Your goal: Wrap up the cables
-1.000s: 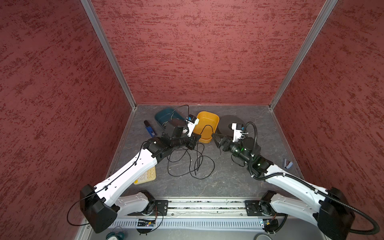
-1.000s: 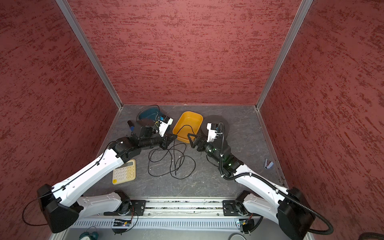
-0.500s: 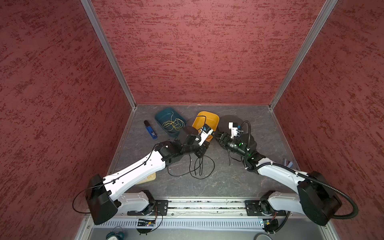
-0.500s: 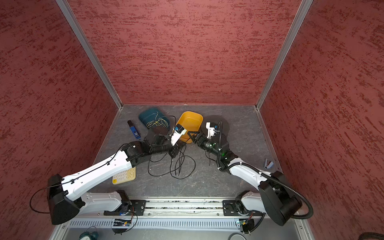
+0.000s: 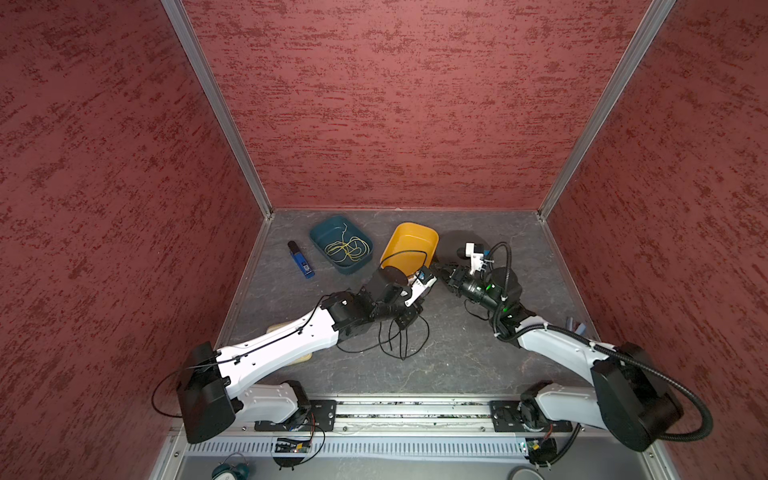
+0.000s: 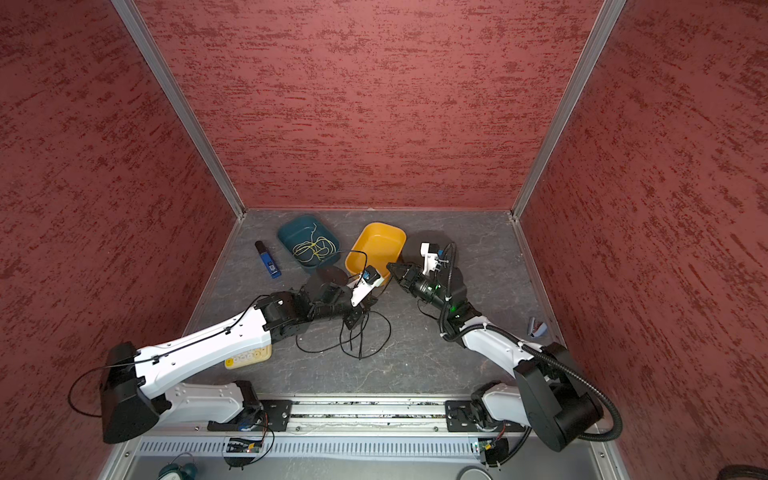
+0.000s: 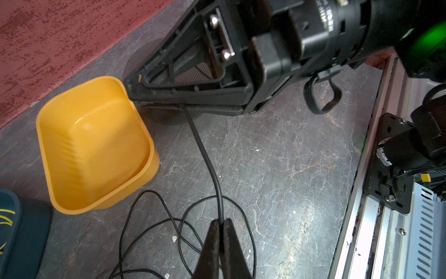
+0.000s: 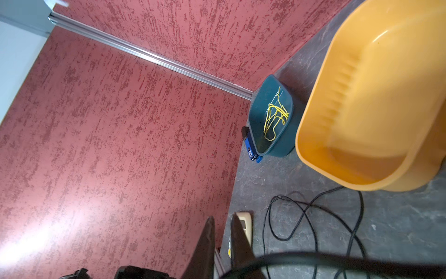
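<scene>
Nearest us, a cream keypad is lying mostly hidden under the left arm. Just beyond it, we are seeing slack loops of the black cable sprawling on the grey desk, between the two arms. The left gripper is pinching one strand, its jaws closed on it. In the left wrist view that strand is running up to the right gripper, whose jaws are clamping it partway along their length. That gripper is blocking most of a dark perforated disc. Just beside both grippers, the yellow tub is crowding the space. Farther back, a teal tub is holding a yellow-green wire, with a blue stick-shaped gadget lying beside it.
</scene>
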Motion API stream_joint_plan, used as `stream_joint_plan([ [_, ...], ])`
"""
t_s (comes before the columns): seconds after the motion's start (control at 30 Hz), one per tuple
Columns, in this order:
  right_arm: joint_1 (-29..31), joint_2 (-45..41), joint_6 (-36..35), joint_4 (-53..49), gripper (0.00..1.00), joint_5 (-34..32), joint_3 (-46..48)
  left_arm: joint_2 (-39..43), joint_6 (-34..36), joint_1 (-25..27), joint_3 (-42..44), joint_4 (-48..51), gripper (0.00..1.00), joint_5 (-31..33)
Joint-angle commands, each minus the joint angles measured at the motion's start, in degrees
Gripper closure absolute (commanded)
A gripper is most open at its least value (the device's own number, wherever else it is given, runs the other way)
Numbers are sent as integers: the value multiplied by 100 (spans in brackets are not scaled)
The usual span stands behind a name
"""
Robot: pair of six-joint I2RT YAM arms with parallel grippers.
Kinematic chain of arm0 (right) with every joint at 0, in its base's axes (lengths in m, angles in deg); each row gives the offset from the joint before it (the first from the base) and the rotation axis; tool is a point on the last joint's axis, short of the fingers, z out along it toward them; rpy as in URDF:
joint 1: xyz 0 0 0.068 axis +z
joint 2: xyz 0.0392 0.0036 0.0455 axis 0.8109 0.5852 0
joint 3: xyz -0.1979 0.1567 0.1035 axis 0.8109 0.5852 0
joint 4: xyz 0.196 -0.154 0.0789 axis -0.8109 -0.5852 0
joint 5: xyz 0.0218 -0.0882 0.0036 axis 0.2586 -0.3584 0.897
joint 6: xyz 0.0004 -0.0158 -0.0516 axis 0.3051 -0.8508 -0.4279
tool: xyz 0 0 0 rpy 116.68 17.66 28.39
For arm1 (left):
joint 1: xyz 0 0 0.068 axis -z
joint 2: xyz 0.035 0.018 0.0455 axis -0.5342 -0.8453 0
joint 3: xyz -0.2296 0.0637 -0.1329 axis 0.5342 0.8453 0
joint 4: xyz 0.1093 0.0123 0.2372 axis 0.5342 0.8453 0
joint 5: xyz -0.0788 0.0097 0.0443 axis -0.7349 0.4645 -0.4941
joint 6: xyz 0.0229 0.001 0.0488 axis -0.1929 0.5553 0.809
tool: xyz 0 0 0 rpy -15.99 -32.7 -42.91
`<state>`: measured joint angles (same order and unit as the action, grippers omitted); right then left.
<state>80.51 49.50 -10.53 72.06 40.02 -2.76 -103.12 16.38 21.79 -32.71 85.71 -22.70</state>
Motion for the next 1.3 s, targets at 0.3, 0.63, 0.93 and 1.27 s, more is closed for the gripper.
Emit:
stream_joint_plan([
  [0.3, -207, -773, -359, -288, 100, -3, 175, -102, 176, 12, 152, -398, 91, 105],
  [0.63, -573, -1404, -1321, -1758, 100, 139, -49, -248, -156, -84, -74, -223, 35, 123],
  [0.93, -1095, -2287, -2125, -3658, 100, -438, 91, -794, -1100, -486, -629, -307, 7, -363],
  [1.27, -1169, -2291, -2511, -3711, 100, -187, 249, -1629, -2001, -980, -871, -1570, 25, -3002],
])
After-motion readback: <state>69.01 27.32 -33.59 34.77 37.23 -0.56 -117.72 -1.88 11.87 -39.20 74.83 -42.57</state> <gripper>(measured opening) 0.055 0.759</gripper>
